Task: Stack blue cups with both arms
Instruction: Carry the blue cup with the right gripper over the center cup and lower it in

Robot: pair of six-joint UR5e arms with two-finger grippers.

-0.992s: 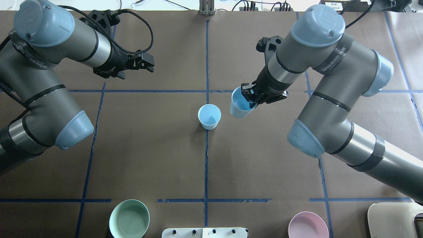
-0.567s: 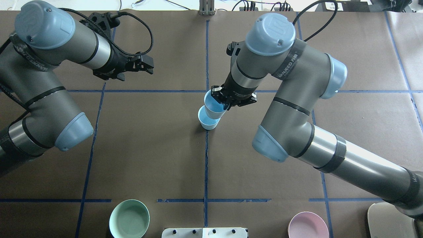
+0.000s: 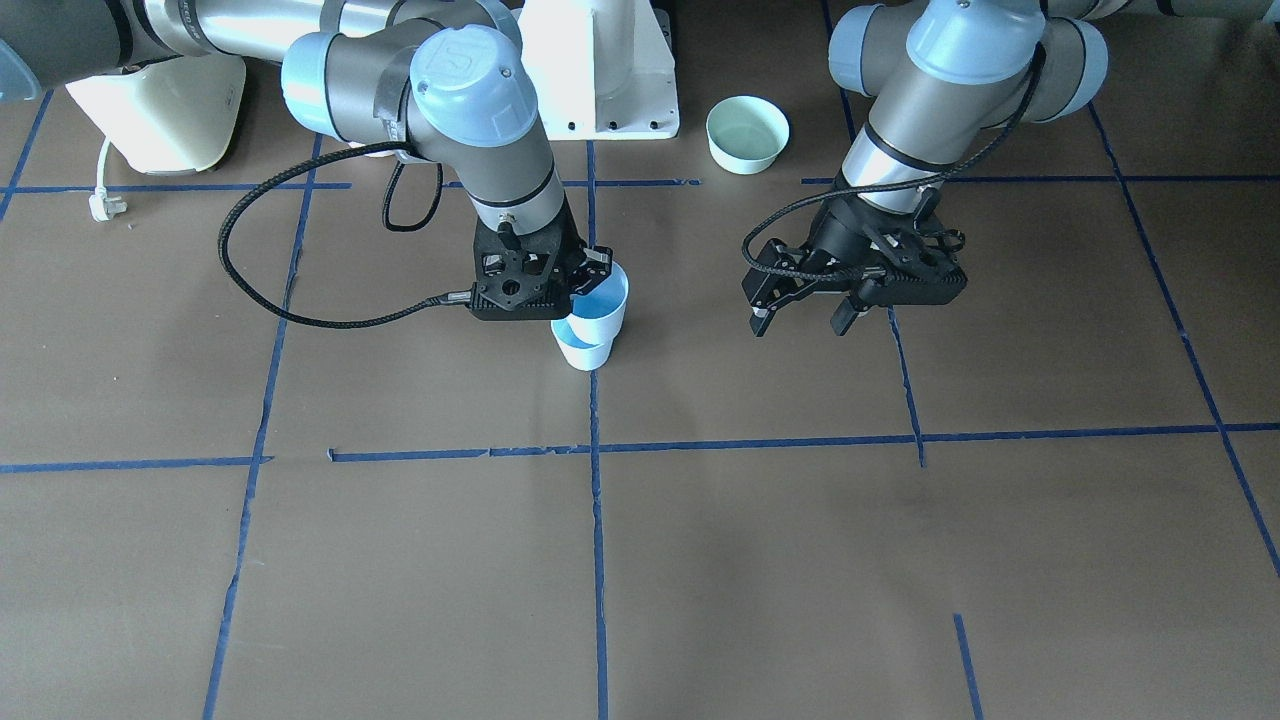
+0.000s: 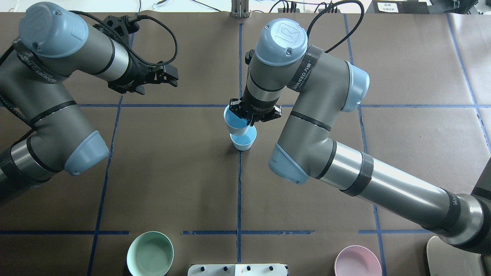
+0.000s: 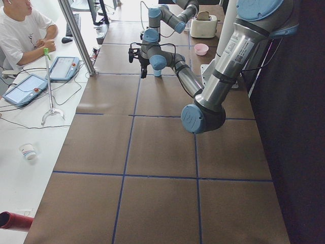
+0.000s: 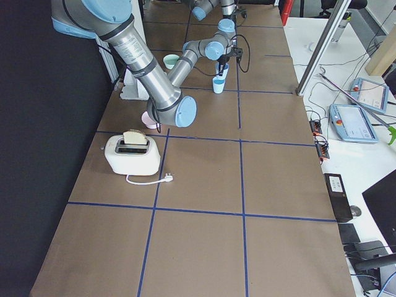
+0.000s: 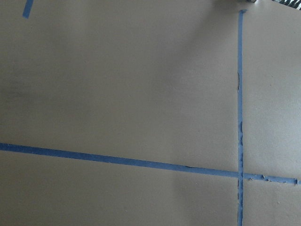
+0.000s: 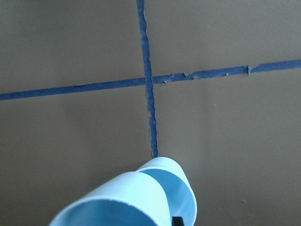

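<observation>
One blue cup (image 4: 244,142) stands upright on the centre tape line; it also shows in the front view (image 3: 583,352). My right gripper (image 4: 251,115) is shut on the rim of the second blue cup (image 4: 234,122) and holds it tilted just over the standing cup, overlapping its rim. In the front view the held cup (image 3: 602,298) sits beside the right gripper (image 3: 575,285). In the right wrist view the held cup's rim (image 8: 117,202) fills the bottom, with the standing cup (image 8: 181,197) behind it. My left gripper (image 4: 168,76) is open and empty, well left of the cups.
A mint-green bowl (image 4: 150,253) and a pink bowl (image 4: 357,261) sit at the near edge by the white pedestal (image 3: 598,70). A cream toaster (image 6: 133,153) stands at the robot's right. Blue tape lines (image 4: 238,191) grid the brown table. An operator sits beyond the far edge.
My right arm has swung left with the cup, from right of the standing cup to over it. The left arm has barely moved.
</observation>
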